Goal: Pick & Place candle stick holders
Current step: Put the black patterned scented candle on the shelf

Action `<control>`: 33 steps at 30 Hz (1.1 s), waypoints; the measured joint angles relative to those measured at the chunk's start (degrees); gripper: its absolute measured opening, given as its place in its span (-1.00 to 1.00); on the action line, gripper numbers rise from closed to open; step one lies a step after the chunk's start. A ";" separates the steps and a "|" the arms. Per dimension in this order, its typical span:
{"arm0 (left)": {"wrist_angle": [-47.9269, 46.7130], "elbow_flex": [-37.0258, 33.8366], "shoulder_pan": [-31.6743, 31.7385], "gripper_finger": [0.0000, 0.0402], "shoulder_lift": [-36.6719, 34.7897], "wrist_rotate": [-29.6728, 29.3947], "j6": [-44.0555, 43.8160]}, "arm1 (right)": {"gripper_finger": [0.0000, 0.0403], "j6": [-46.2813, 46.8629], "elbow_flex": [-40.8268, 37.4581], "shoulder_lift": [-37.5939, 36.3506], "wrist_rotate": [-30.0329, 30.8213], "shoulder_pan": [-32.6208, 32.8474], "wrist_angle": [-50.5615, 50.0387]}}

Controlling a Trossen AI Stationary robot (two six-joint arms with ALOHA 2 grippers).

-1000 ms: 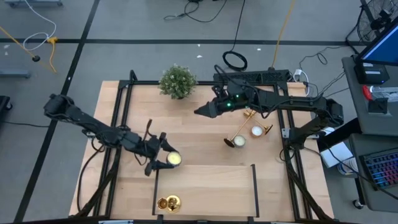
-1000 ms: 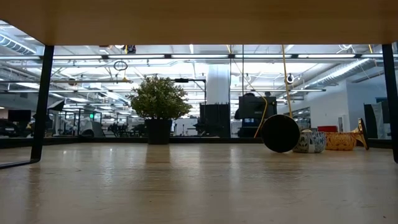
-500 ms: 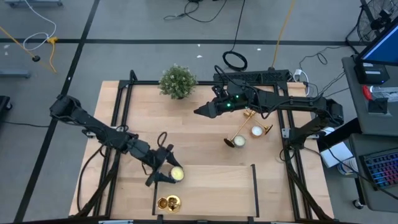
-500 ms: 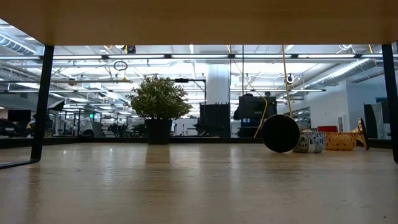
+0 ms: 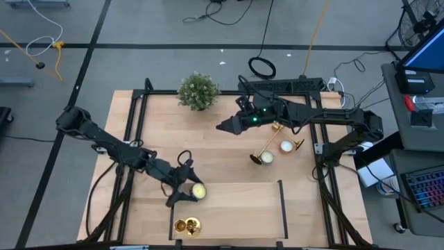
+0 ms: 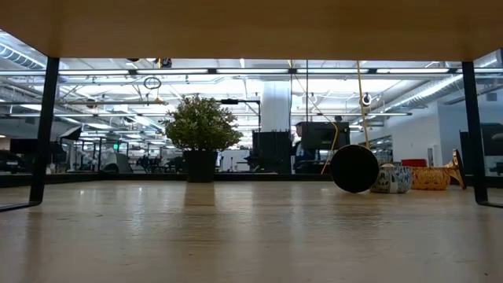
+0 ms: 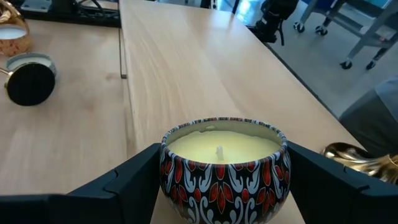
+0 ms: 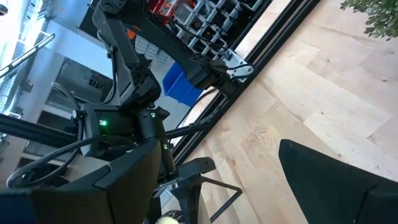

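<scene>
- High view: your left gripper (image 5: 186, 191) sits well in front of the potted plant (image 5: 198, 91), toward the table's near edge, with its fingers straddling a candle tin (image 5: 198, 192). One gold candle stick holder (image 5: 187, 226) stands at the table edge, just beyond the tin on the side away from the plant.
- High view: the right gripper (image 5: 223, 126) hovers just to the right of the plant and a bit nearer the front. Farther right of the plant, a long-stemmed holder (image 5: 267, 148) lies on its side, a small candle (image 5: 285, 146) beside it and another gold holder (image 5: 298, 144) just past that.
- Low view: you see the plant (image 6: 201, 130) upright on the wood table (image 6: 251, 236); right of it, a dark round base (image 6: 354, 168), a patterned tin (image 6: 391, 178) and a gold piece (image 6: 436, 174).
- Left wrist view: both fingers (image 7: 134, 177) flank the red-and-white patterned tin (image 7: 224, 168) of yellow wax; I can't tell whether they clamp it or merely bracket it. A gold holder (image 7: 357, 160) shows just beside.
- Right wrist view: fingers spread apart, holding nothing; the plant's leaves (image 8: 376, 15) are at the corner.
</scene>
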 joint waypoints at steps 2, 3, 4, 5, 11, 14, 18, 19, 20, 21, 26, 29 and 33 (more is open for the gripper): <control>0.20 0.00 -0.01 0.48 0.00 0.01 -0.07 | 0.61 -0.18 0.00 0.00 0.03 0.00 0.00; 0.22 0.00 0.01 0.48 0.00 -0.10 -0.28 | 0.61 -0.18 0.00 0.00 0.03 0.00 0.00; 0.21 -0.01 0.01 0.48 0.00 -0.34 -0.47 | 0.61 -0.20 0.00 0.00 0.04 0.00 0.00; 0.20 -0.02 -0.01 0.49 0.00 -0.46 -0.50 | 0.61 -0.19 0.00 0.00 0.06 0.00 0.00; 0.03 0.08 0.00 0.61 0.02 -0.91 -2.01 | 0.61 -0.22 0.00 0.00 0.03 0.00 0.00; -1.29 1.26 -0.01 0.61 0.18 -0.84 -1.46 | 0.61 -0.20 0.00 0.00 0.01 0.00 0.00; -2.53 4.12 0.00 0.54 0.07 -0.84 0.45 | 0.61 -0.20 0.00 0.00 0.01 0.00 0.00; -3.42 4.59 -0.01 0.54 0.07 -0.83 0.73 | 0.61 -0.21 0.00 0.00 0.01 0.00 0.00; -4.18 4.83 -0.01 0.54 0.08 -0.83 0.82 | 0.61 -0.22 0.00 0.02 0.01 0.00 0.00; -5.13 5.02 -0.01 0.55 0.11 -0.83 0.74 | 0.61 -0.20 0.00 0.00 0.01 0.00 0.00; -8.47 5.25 -0.01 0.66 0.11 -0.81 -1.08 | 0.61 -0.25 0.00 0.01 -0.01 0.00 0.00; -8.94 5.25 0.01 0.64 0.11 -0.26 -1.54 | 0.61 -0.44 0.00 0.02 -0.01 0.00 -0.02; -8.73 5.26 0.01 0.52 0.07 0.55 -1.48 | 0.61 -0.44 0.00 0.00 -0.01 0.00 -0.02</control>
